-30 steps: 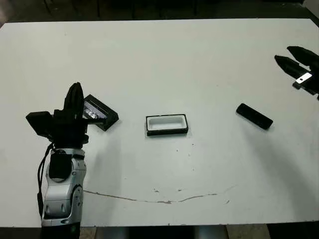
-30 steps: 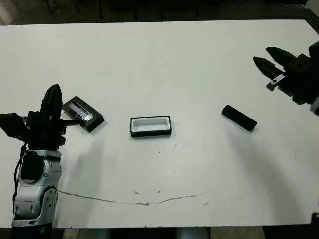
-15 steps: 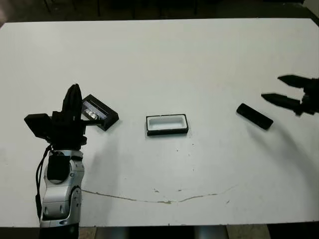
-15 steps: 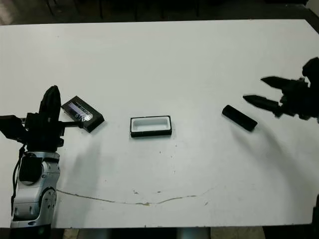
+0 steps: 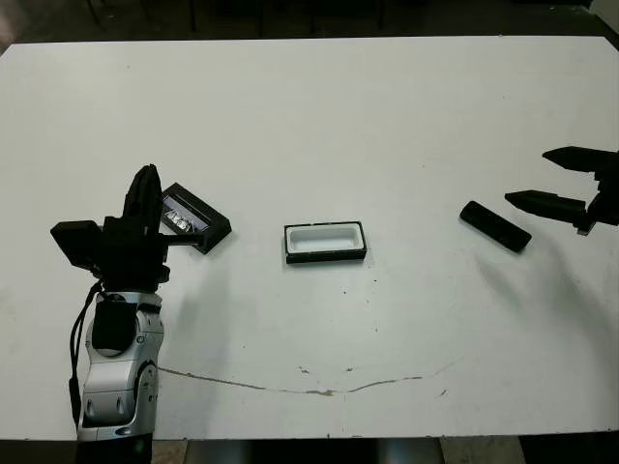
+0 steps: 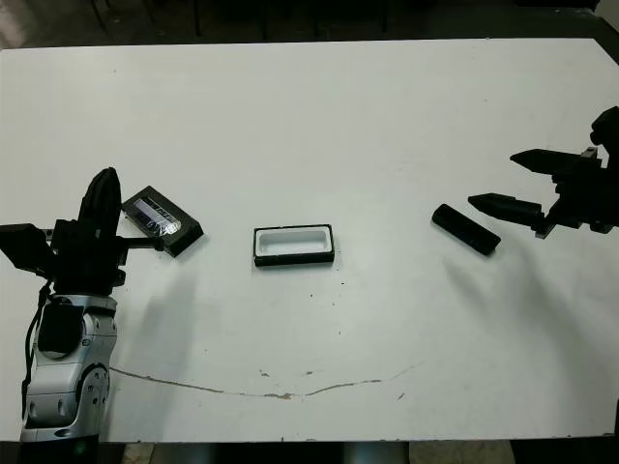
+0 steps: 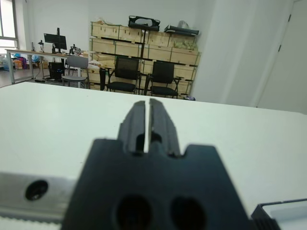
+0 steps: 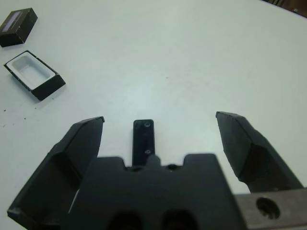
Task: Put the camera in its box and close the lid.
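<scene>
White desk (image 5: 387, 116): we are reaching, right tool (image 5: 545, 179) spread wide just beside the camera (image 5: 494, 225); next, straddle and clench it.

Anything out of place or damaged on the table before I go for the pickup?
Nothing damaged. The camera and the lid lie askew; the box sits square and empty. Only oddity: a thin scratch-like line on the table.

Beyond the white bench (image 7: 43, 110) stand black office chairs (image 7: 145, 76), stacked wooden crates (image 7: 144, 48), white walls and a bright window (image 7: 5, 19).
</scene>
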`<state>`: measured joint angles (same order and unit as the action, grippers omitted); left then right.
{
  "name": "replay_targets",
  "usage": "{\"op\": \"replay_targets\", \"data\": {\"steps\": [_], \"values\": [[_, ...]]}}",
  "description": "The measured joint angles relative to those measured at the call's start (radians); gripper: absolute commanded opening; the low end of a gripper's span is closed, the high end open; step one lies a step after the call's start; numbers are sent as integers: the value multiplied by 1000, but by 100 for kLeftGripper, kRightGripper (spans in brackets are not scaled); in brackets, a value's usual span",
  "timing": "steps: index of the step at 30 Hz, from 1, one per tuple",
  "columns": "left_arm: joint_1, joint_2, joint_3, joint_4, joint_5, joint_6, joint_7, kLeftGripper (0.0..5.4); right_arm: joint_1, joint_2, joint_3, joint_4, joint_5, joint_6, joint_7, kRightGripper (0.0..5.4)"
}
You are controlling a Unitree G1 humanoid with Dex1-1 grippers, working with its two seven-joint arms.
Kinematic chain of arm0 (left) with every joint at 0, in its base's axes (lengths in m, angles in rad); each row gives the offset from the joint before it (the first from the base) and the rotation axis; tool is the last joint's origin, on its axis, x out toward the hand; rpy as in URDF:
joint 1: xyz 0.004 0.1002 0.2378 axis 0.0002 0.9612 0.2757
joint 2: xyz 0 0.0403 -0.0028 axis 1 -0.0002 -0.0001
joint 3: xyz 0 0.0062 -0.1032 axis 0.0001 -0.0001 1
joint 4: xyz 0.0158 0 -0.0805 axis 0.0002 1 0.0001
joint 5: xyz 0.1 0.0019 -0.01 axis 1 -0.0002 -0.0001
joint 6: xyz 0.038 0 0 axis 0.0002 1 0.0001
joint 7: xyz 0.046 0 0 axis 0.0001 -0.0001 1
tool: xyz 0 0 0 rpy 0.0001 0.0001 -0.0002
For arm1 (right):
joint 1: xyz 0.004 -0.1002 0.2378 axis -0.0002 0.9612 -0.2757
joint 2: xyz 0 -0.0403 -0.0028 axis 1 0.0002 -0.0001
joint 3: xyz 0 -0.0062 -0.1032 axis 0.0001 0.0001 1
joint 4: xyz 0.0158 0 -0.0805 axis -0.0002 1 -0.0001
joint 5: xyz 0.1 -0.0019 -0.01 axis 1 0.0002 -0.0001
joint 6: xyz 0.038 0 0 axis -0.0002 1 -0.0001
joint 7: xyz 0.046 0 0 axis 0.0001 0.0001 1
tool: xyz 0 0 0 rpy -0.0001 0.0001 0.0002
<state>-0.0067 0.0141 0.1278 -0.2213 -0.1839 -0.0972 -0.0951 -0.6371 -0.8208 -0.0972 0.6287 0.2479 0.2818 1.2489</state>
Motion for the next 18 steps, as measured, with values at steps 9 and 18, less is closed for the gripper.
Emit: {"op": "replay_targets", "data": {"steps": [9, 18], "values": [[0, 10, 1, 10, 3, -10, -6, 0, 41, 0, 4, -110, 14, 95, -5, 539], [-1, 22, 5, 10, 2, -6, -4, 0, 65, 8, 19, -89, 26, 116, 1, 539]]}}
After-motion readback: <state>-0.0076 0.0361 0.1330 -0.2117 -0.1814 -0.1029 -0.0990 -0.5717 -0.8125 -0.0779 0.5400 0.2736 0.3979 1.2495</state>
